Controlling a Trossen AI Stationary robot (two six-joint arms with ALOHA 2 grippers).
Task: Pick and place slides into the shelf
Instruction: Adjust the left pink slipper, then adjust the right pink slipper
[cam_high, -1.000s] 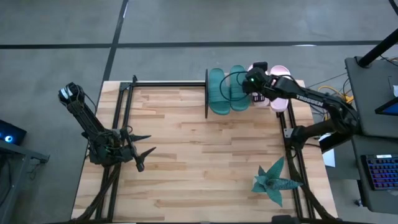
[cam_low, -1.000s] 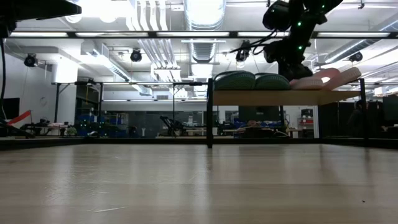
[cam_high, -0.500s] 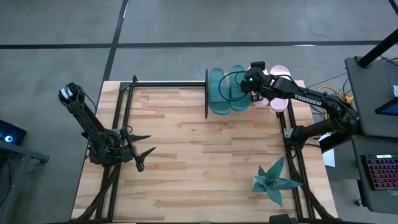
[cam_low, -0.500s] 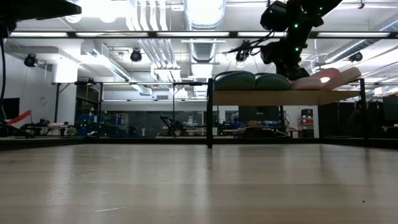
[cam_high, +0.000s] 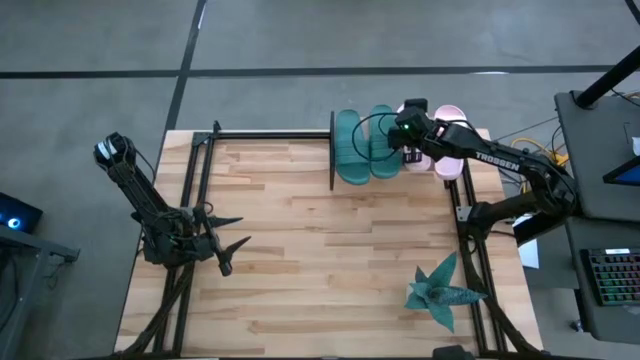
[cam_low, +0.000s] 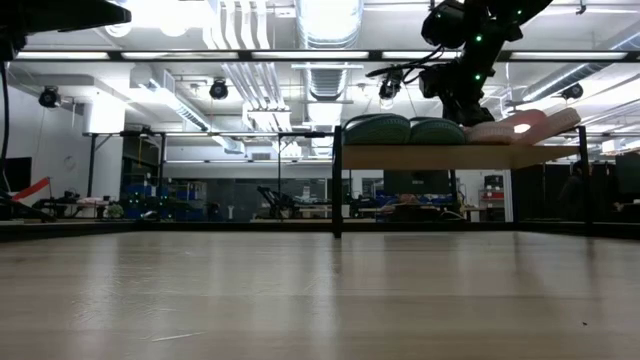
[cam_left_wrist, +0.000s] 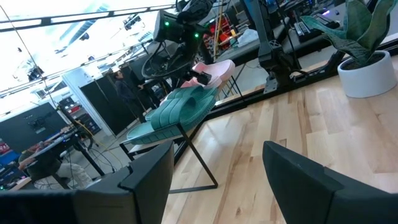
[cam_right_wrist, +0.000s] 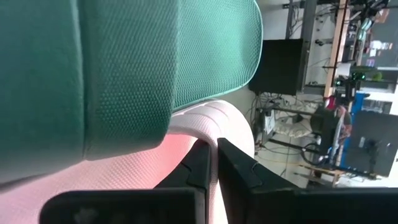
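On the shelf at the table's far edge, two dark teal slides lie side by side on their soles. To their right are two pale pink slides. In the low view the rightmost pink one sits tilted with one end raised. My right gripper is shut on the strap of the pink slide next to the teal slide, slanting down at it. My left gripper stands open near the table's left edge, far from the shelf, with nothing between its fingers. My right gripper's shut fingertips stand at the pink slide's ribbed strap, slanting down from above. They pinch it. The slide lies on the shelf board beside the teal one.
A teal spiky plant in a white pot stands near the table's right front. Black metal frame rails run along the left and right edges. Bare wood lies between the arms.
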